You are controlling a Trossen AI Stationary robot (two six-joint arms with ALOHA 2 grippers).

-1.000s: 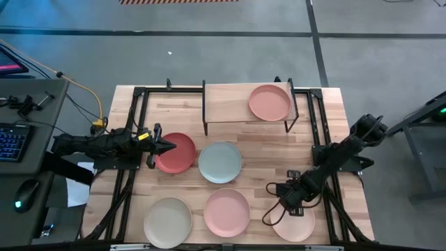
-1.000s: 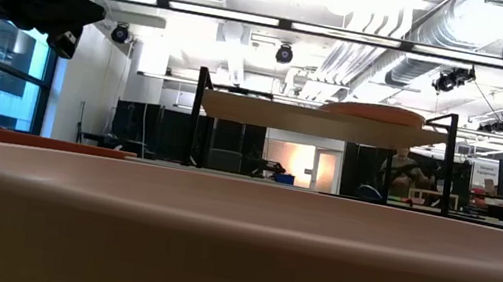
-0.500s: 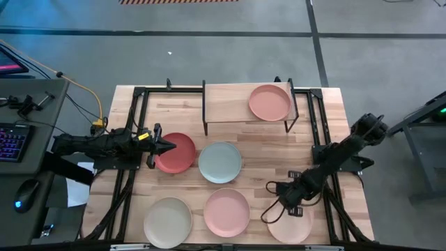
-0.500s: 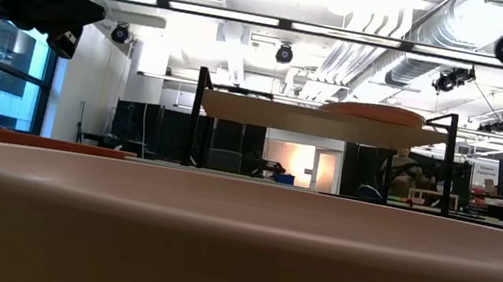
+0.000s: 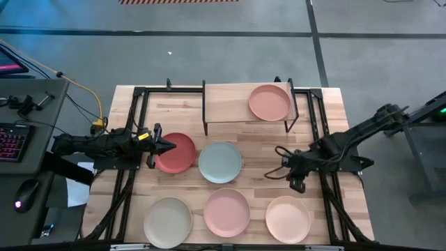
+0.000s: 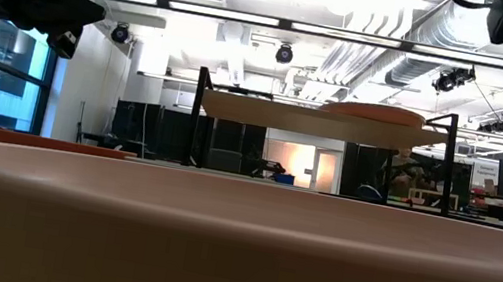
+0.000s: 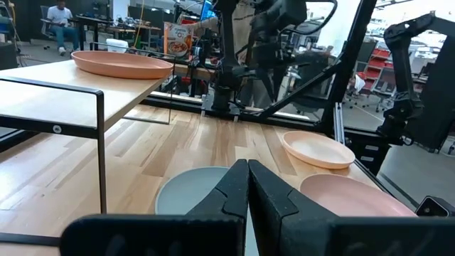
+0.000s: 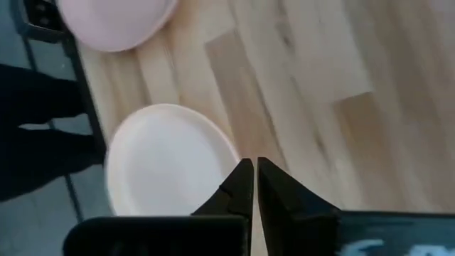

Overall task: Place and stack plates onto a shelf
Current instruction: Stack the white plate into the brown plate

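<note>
Five plates lie flat on the table: red, blue-grey, cream, pink and peach. A terracotta plate rests on the right end of the shelf at the far edge. My left gripper is shut and hangs above the red plate's left rim with nothing in it. My right gripper is shut and empty. It hangs in the air beyond the peach plate and right of the blue-grey one.
Black frame rails run along both sides of the table. The shelf's left half is bare wood. In the low view a plate's rim fills the foreground, and the shelf stands behind it.
My right gripper has risen from just above the peach plate and gone toward the table's far edge. Its arm has swung up and away to the right. The peach plate stays flat on the table, now fully uncovered.
</note>
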